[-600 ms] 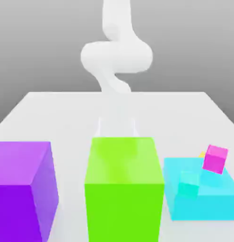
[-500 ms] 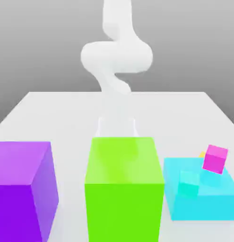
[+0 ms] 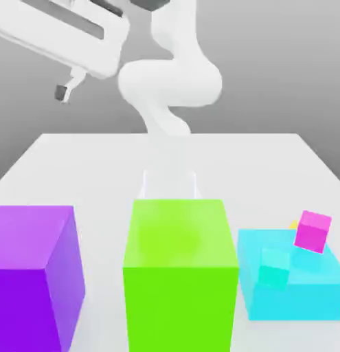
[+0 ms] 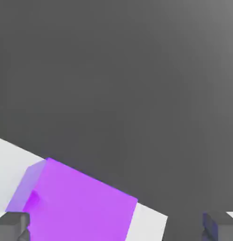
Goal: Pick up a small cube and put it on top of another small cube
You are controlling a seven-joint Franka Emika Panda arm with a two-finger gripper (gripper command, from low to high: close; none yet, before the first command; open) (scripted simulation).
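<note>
Since earlier, the white arm's gripper (image 3: 64,91) has swung in high at the exterior view's left, fingers spread and empty; still approaching, it has the big purple cube below it.

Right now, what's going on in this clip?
A white robot arm has its claw raised high above the white table, holding nothing. Its hand camera looks down at the big purple cube. The small yellow cube is barely peeking out behind the small magenta cube, which rests on the flat light-blue block alongside a small teal cube.
</note>
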